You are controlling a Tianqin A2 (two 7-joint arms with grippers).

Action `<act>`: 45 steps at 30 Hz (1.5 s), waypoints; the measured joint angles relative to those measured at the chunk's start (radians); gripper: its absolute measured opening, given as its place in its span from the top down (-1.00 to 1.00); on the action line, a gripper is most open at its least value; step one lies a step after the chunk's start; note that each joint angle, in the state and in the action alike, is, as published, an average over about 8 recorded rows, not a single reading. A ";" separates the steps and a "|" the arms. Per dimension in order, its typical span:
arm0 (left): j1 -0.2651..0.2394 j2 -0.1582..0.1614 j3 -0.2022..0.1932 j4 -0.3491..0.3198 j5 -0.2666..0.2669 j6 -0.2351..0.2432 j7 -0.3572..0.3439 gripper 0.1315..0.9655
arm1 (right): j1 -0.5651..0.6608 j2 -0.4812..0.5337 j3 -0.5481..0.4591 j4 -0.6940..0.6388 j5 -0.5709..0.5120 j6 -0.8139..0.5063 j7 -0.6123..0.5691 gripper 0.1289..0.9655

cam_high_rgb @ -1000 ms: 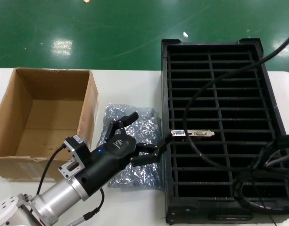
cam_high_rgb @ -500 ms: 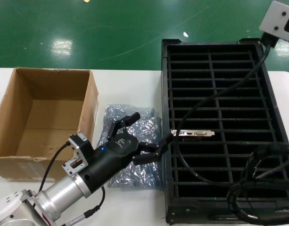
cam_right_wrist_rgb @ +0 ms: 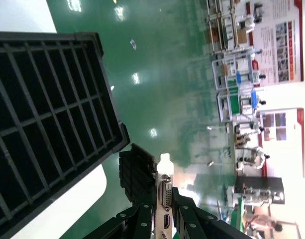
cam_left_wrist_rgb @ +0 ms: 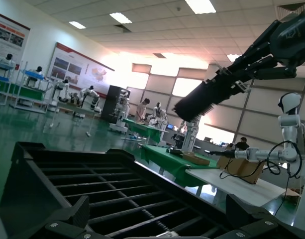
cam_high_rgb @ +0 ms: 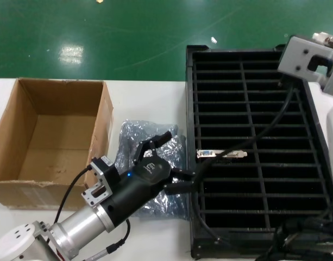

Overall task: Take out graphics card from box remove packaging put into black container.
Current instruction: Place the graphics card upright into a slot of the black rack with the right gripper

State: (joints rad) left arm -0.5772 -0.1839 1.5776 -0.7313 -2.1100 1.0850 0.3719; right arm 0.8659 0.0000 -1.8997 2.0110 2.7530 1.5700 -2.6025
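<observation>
While one graphics card [cam_high_rgb: 221,154] stands slotted in the left column of the black container [cam_high_rgb: 313,117], a like card [cam_right_wrist_rgb: 164,196] is clamped by its bracket in the right pincer [cam_right_wrist_rgb: 162,219], raised over the container's far right corner. The left pincer [cam_high_rgb: 169,160], fingers spread and released, hovers above the packaging [cam_high_rgb: 150,163] lying on the tabletop [cam_high_rgb: 144,100] between container and box [cam_high_rgb: 49,138].

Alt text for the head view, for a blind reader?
A card sits in a slot of the black tray. The left end effector hovers open over silver bags; a cardboard box stands farther left.
</observation>
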 joint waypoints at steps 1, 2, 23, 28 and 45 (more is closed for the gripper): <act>0.007 0.001 0.002 -0.013 0.001 -0.004 -0.004 -1.00 | -0.009 0.000 -0.008 0.008 0.000 0.000 0.000 0.86; 0.015 0.002 0.003 -0.026 0.001 -0.008 -0.007 -1.00 | -0.016 0.000 -0.015 0.016 0.000 0.000 -0.001 0.86; 0.156 -0.019 0.035 -0.267 0.012 -0.093 -0.074 -1.00 | -0.161 0.000 -0.179 0.049 0.000 0.000 0.100 0.86; 0.174 -0.031 0.041 -0.309 0.022 -0.126 -0.086 -1.00 | -0.230 0.000 -0.200 0.049 0.000 0.000 0.115 0.86; 0.211 -0.065 0.063 -0.407 0.039 -0.186 -0.111 -1.00 | -0.264 0.000 -0.200 0.049 0.000 0.000 0.063 0.86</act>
State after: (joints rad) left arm -0.3659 -0.2485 1.6403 -1.1382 -2.0709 0.8988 0.2605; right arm 0.6022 0.0000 -2.1002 2.0595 2.7530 1.5700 -2.5395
